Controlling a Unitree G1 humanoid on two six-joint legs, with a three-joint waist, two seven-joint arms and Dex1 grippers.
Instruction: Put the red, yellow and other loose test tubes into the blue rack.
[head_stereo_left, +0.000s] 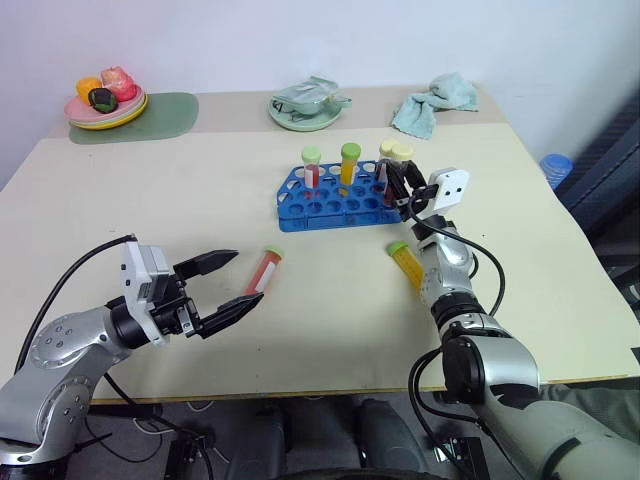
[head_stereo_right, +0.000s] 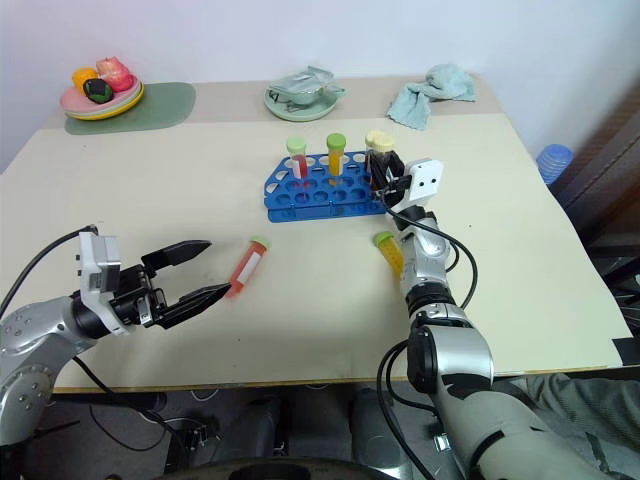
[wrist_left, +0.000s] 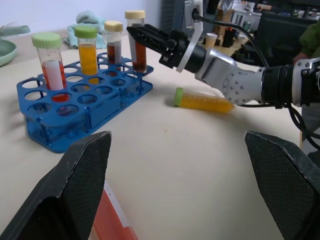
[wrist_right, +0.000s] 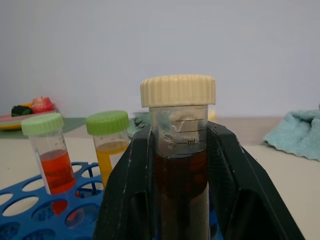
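Dark brown tube (wrist_right: 179, 165) with a cream cap sits clenched in the right hand (head_stereo_left: 402, 187), upright over the far right end of the blue rack (head_stereo_left: 300, 205). Best to lower it straight into a hole, then let go. Left hand (head_stereo_left: 228, 283) waits wide apart beside the red tube (head_stereo_left: 262, 272) lying on the tabletop (head_stereo_left: 150, 200).

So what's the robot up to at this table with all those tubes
The robot is loading test tubes into a blue rack. Its right gripper is shut on a dark brown tube with a cream cap, holding it upright at the rack's right end. Three capped tubes already stand in the rack. A red tube and a yellow tube lie loose on the table. The left gripper hovers open beside the red one.
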